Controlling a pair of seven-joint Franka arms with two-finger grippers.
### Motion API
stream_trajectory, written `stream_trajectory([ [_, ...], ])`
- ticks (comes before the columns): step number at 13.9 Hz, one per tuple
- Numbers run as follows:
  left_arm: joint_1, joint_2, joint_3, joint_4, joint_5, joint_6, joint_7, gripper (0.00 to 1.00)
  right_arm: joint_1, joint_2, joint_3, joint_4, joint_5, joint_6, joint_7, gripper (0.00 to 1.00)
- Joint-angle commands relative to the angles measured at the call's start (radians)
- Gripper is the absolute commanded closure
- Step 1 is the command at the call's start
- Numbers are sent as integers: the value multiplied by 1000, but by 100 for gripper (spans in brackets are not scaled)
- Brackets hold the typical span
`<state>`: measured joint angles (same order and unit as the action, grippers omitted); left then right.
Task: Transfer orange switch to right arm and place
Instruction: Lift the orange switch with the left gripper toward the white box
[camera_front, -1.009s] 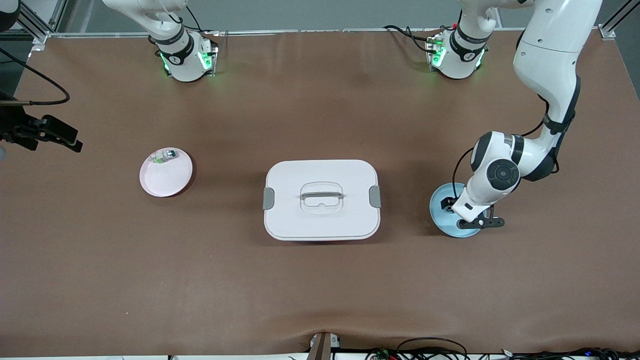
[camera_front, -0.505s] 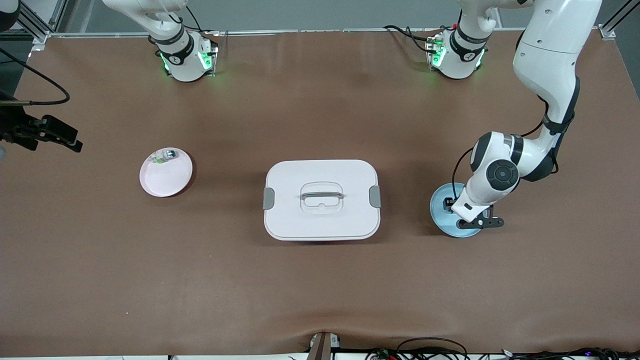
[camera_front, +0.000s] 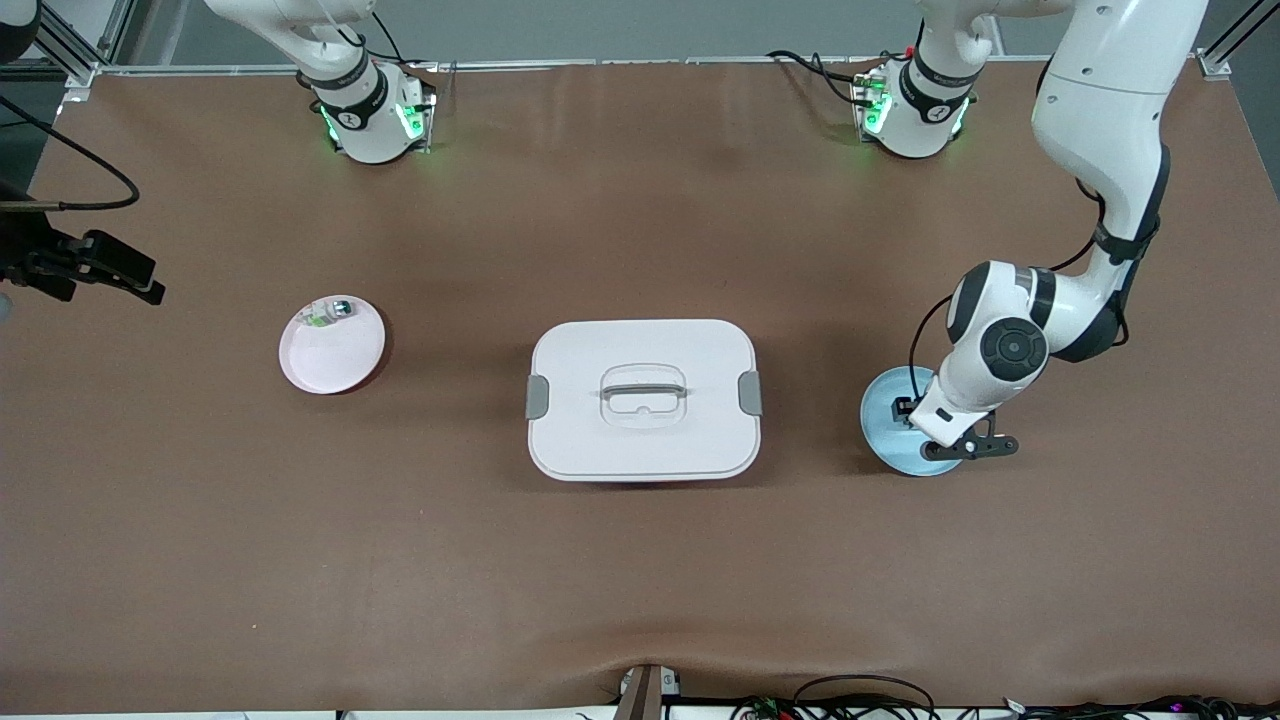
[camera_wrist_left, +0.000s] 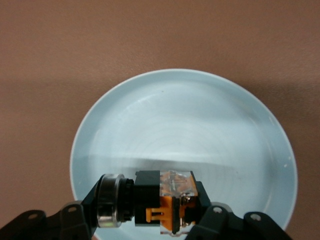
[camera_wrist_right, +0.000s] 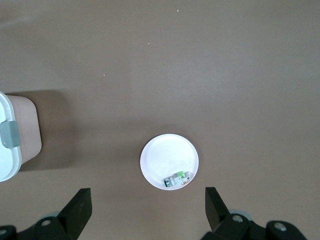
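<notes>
Over blue plate (camera_wrist_left: 100, 130), left claw (camera_wrist_left: 155, 220) gripping orange switch (camera_wrist_left: 167, 202)

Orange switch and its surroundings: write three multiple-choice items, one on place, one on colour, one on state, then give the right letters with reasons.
1. Where is the orange switch?
A. on the pink plate
B. over the blue plate, in the left gripper
C. on the white box's lid

2. What colour is the plate that holds the clear-and-green part?
A. pink
B. blue
C. black

3. How do the right gripper's jaws stand?
A. shut on the switch
B. shut on nothing
C. open

Answers:
1 B: the left wrist view shows the left gripper clamped on the switch above the blue plate.
2 A: the front view shows that part on the pink plate, toward the right arm's end of the table from the white box.
3 C: in the right wrist view the right gripper has its jaws wide apart with nothing between them.
</notes>
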<state>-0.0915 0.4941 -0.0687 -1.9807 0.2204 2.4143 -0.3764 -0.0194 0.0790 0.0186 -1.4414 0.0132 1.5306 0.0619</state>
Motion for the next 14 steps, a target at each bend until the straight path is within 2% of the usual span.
stream_trajectory([
  [1, 9, -106, -20, -12, -85, -99, -10, 72, -7, -25, 3, -27, 4, 11, 7, 0],
  [4, 9, -201, -22, 8, -195, -233, -9, 72, -7, -24, 3, -27, 4, 11, 7, 0],
  [9, 6, -301, -26, 135, -366, -568, -38, 72, -7, -25, 3, -28, 4, 9, 7, 0],
  [11, 1, -319, -26, 192, -455, -687, -108, 72, -5, -25, 3, -28, 4, 9, 7, 0],
  [14, -1, -316, -66, 301, -570, -790, -373, 72, -5, -24, 3, -27, 4, 13, 7, 0],
])
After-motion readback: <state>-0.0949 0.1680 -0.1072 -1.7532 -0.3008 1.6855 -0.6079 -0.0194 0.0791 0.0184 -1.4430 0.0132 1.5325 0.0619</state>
